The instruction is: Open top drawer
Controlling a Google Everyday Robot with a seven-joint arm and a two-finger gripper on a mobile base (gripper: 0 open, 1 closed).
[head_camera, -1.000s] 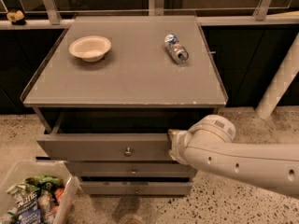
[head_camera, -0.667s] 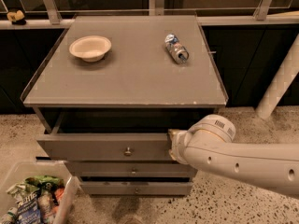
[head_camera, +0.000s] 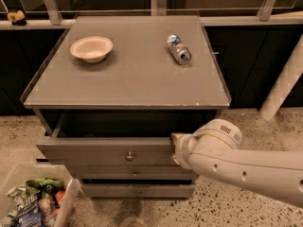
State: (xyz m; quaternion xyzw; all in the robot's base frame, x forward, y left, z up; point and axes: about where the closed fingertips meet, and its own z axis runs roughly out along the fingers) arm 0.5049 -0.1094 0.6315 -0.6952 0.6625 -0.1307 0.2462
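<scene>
Camera view showed the top drawer [head_camera: 85, 154] standing partly out beneath the grey surface [head_camera: 128, 82], its knob [head_camera: 129, 156] at centre. The hand [head_camera: 179, 148] sat against the drawer front's upper right edge; its grip could not be told.

No words or numbers can be read for sure. The robot arm [head_camera: 246, 167] has a small white sticker [head_camera: 226, 129] with dark bars on its round end, like a bar code, but no number on it can be made out. The can [head_camera: 178, 49] lying on the bench [head_camera: 123, 84] has a blue and white label, and its words cannot be told. In the bin [head_camera: 71, 195] on the floor, a dark packet [head_camera: 29, 207] shows some white letters that cannot be made out. The jaws sit at the right end of the top drawer [head_camera: 94, 152], by its front.
</scene>
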